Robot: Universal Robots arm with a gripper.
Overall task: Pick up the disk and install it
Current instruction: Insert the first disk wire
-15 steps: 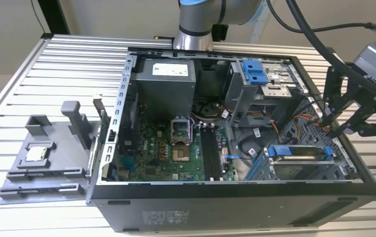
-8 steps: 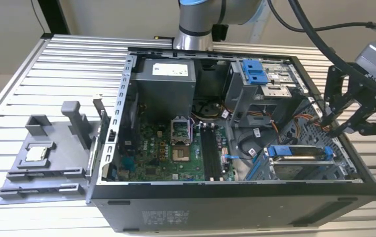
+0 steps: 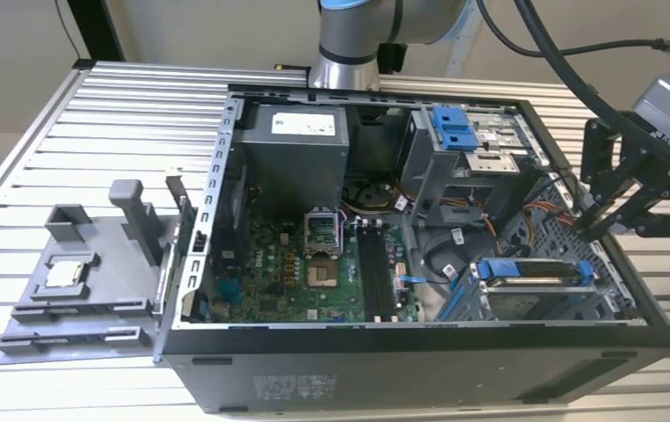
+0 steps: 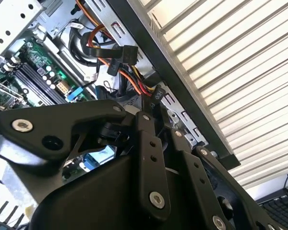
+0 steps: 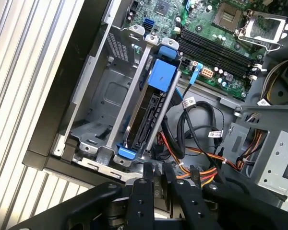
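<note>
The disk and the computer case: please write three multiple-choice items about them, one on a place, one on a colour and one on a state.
1. Where does the disk lie in the exterior view?
A. On the grey tray
B. In a bay inside the case, toward the exterior view's right
C. On the slatted table

2. What colour is the disk's carrier rail?
A. Red
B. Yellow
C. Blue

3. In what state is the computer case?
A. Open, its inside showing
B. Closed by a side panel
C. Wrapped in foil

Answers:
1 B: the disk sits within the case walls.
2 C: blue plastic frames the disk in the first wrist view.
3 A: the motherboard lies in plain sight.
</note>
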